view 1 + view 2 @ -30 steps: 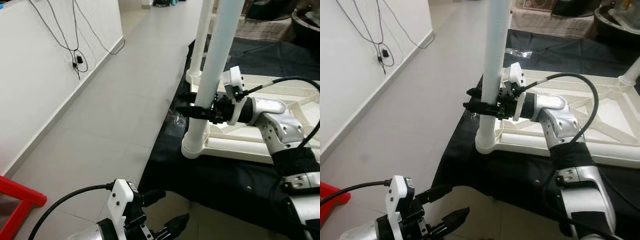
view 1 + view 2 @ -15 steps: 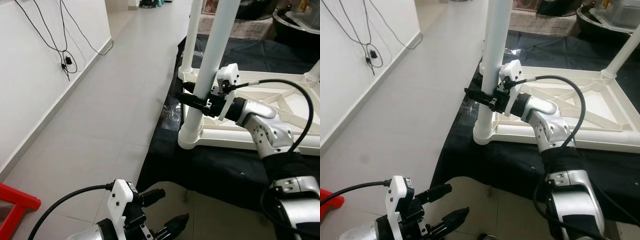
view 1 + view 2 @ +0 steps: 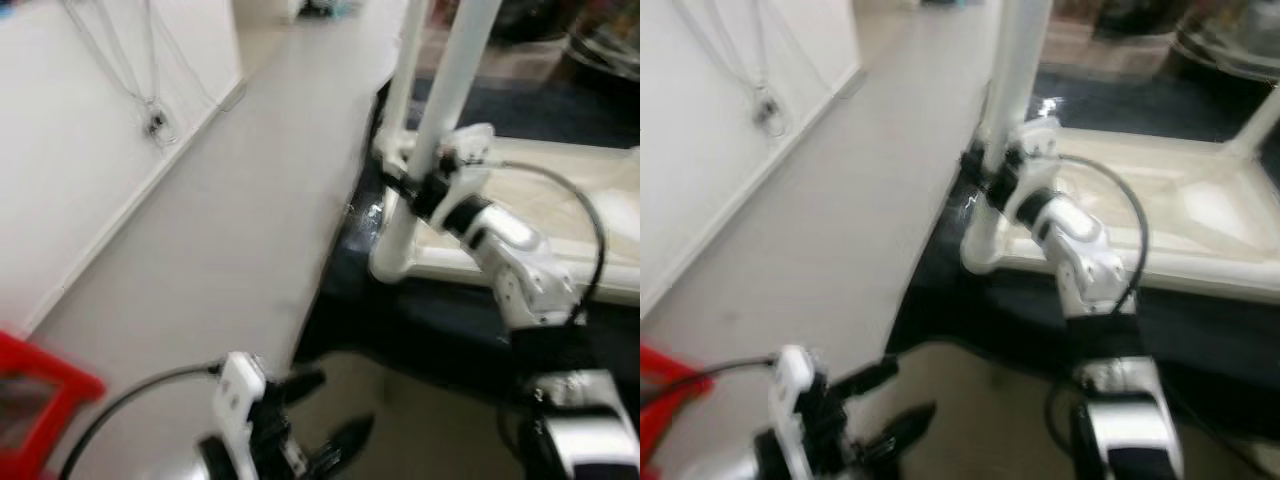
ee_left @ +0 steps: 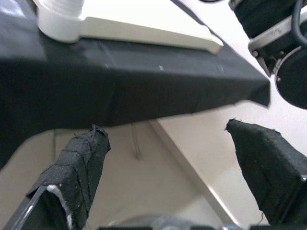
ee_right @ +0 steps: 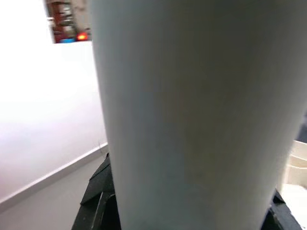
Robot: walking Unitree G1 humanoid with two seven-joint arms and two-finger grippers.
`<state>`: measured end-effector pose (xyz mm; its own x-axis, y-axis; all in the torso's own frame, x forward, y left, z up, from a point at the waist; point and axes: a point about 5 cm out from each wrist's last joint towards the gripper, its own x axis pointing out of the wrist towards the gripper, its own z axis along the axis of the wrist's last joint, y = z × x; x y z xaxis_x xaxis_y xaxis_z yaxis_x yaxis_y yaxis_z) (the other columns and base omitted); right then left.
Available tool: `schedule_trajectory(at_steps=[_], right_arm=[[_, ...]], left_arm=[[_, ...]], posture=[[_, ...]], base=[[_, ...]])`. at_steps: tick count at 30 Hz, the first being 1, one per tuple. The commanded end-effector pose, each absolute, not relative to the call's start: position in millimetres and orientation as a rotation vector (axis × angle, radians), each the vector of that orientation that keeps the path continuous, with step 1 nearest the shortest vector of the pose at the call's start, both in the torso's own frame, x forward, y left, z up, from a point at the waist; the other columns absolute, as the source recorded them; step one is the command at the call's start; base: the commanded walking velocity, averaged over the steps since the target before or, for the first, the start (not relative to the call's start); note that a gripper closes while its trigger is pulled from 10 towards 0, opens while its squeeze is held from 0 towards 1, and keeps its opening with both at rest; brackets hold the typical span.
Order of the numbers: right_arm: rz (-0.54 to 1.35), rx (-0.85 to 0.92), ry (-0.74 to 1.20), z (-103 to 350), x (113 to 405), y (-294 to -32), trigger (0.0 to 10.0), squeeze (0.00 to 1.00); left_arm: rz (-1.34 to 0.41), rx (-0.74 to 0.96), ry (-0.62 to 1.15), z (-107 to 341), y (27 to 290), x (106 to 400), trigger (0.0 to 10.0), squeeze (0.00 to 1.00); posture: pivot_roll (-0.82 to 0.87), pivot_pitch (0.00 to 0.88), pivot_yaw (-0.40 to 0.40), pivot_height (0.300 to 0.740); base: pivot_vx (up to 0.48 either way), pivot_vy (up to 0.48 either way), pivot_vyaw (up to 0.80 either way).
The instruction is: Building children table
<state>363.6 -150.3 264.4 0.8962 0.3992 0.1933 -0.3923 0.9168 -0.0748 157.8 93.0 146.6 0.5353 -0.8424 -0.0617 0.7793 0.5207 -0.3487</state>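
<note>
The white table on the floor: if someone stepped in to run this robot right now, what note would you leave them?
Right gripper: shut on the near-corner table leg, low down, just above its socket.
Left gripper: open, holding nothing, hovering at about the height of the work surface, near the black cloth.
Table top: upside down on the cloth. The held leg stands upright in its corner socket; a second leg stands behind it.
Left: whether the held leg is fully tight can't be told; the head views are blurred.
</note>
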Motion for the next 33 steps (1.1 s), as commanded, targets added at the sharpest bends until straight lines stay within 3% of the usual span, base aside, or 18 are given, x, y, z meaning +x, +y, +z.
schedule_trajectory(at_steps=[1,15,18,28,33], right_arm=[[0.300,-0.010,-0.034,226.8,367.7,-146.2,10.0,0.00],[-0.269,0.038,0.005,219.8,369.4,-145.5,10.0,0.00],[-0.530,0.113,0.008,217.2,359.1,-143.5,10.0,0.00],[-0.842,0.179,0.032,216.5,349.8,-138.1,10.0,0.00],[-0.893,0.216,0.053,214.1,349.4,-136.1,10.0,0.00]], left_arm=[[-0.971,-0.291,0.240,145.9,94.8,158.6,10.0,0.00],[-0.887,-0.277,0.197,146.7,98.1,169.5,10.0,0.00],[-0.876,-0.268,0.193,146.4,98.5,170.9,10.0,0.00],[-0.876,-0.268,0.186,147.4,96.6,172.4,10.0,0.00],[-0.877,-0.268,0.182,148.1,95.4,173.1,10.0,0.00]], posture=[[0.12,0.220,-0.019,0.740],[0.13,0.209,-0.025,0.740],[0.13,0.207,-0.027,0.740],[0.13,0.213,-0.026,0.740],[0.14,0.215,-0.027,0.740]], base=[[0.000,0.000,0.00],[0.000,0.000,0.00],[0.000,0.000,0.00],[0.000,0.000,0.00],[0.000,0.000,0.00]])
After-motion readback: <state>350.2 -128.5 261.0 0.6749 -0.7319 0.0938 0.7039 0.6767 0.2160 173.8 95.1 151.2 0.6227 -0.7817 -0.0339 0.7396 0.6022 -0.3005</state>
